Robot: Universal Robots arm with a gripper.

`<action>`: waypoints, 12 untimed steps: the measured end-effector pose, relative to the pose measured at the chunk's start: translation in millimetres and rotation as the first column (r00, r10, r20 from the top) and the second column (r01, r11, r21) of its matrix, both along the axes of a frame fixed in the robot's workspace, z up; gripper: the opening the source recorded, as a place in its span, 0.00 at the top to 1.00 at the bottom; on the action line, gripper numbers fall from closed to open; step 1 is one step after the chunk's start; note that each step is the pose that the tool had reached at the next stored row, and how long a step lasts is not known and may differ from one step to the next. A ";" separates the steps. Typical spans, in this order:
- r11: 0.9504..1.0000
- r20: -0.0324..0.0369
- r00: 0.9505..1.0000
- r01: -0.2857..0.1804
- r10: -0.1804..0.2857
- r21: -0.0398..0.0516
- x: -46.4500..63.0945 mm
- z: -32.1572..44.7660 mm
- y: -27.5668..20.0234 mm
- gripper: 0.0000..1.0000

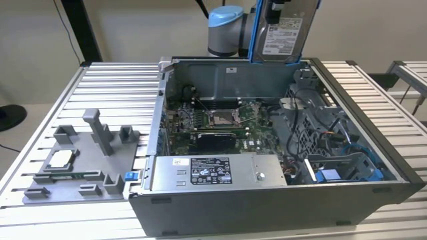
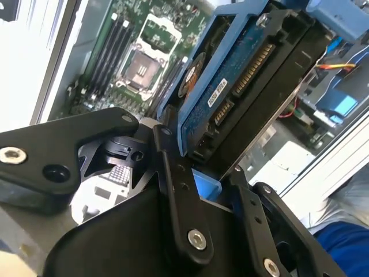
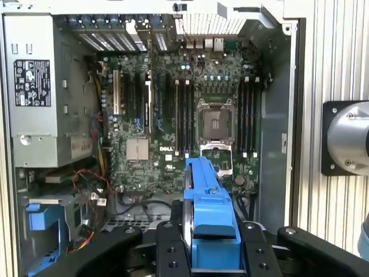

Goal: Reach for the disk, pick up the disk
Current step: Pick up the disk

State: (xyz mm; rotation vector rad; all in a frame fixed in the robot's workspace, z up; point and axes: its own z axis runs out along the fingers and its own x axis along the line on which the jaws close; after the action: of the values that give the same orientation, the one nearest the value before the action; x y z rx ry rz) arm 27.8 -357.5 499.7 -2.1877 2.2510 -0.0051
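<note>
The end effector is sitting closest to the lens in both wrist views, its black fingers clenching on the blue bracket edge of the disk, so it is grasping the disk rather than hanging free. In the second wrist view the disk is running straight out from between those fingers, its long axis continuing along the line of the end effector, with the blue circuit side and its connector row facing the camera. In the first wrist view the blue bracket is showing edge-on between the fingers (the metal body is mostly hidden behind it), directly over the motherboard with its bare processor socket. In the exterior view the disk is hanging upright, label outward, well above the rear wall of the open computer case, clear of everything inside. So the disk is lifted out and held, not lying in its bay. The case is resting on the slatted bench, beside a grey fixture tray on the exterior view's left.
</note>
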 end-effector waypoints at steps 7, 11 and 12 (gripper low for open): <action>1.000 0.000 1.000 0.000 0.000 0.000 31.6 0.0 0.0 1.00; 1.000 -0.001 1.000 0.000 0.000 0.000 49.7 -0.1 -0.2 1.00; 1.000 -0.001 1.000 0.000 0.000 0.000 54.4 0.0 -0.2 1.00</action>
State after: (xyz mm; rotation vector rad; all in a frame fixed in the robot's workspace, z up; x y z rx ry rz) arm 82.2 -357.7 499.7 -2.1881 2.2515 -0.0042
